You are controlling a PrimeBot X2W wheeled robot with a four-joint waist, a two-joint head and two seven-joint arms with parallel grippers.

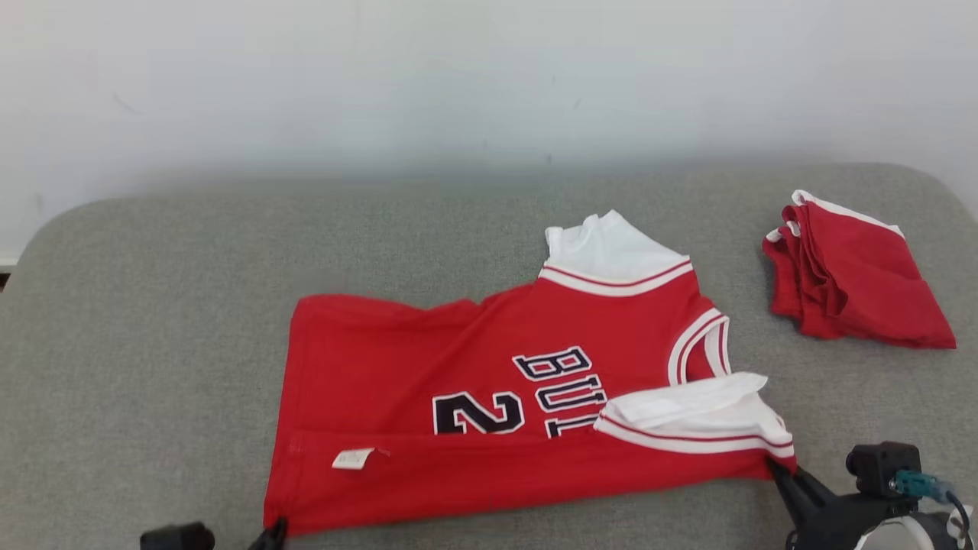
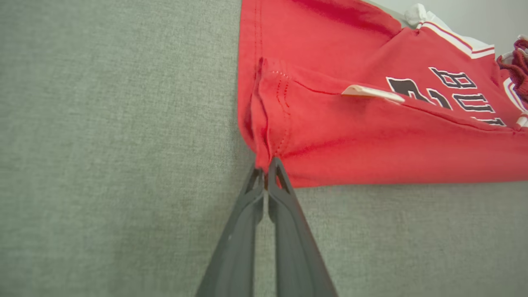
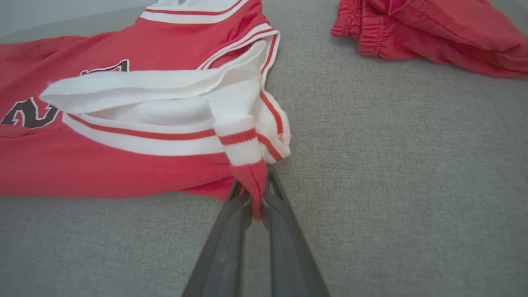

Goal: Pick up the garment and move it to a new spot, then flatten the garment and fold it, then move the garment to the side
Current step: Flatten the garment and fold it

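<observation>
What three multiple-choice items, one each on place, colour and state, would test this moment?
1. In the head view, where do the folded red shorts lie?
A. right of the red jersey, apart from it
B. on top of the jersey
C. left of the jersey

2. What colour are the jersey's sleeves?
A. yellow
B. white
C. blue

3. How do the left gripper and right gripper stand?
A. both open
B. one open, one shut
C. both shut on the jersey

Answers:
1. A, because grey fabric surface shows between the two garments.
2. B, because both sleeves are white with red stripes.
3. C, because the left gripper pinches the hem corner and the right pinches the corner by the near sleeve.
</observation>
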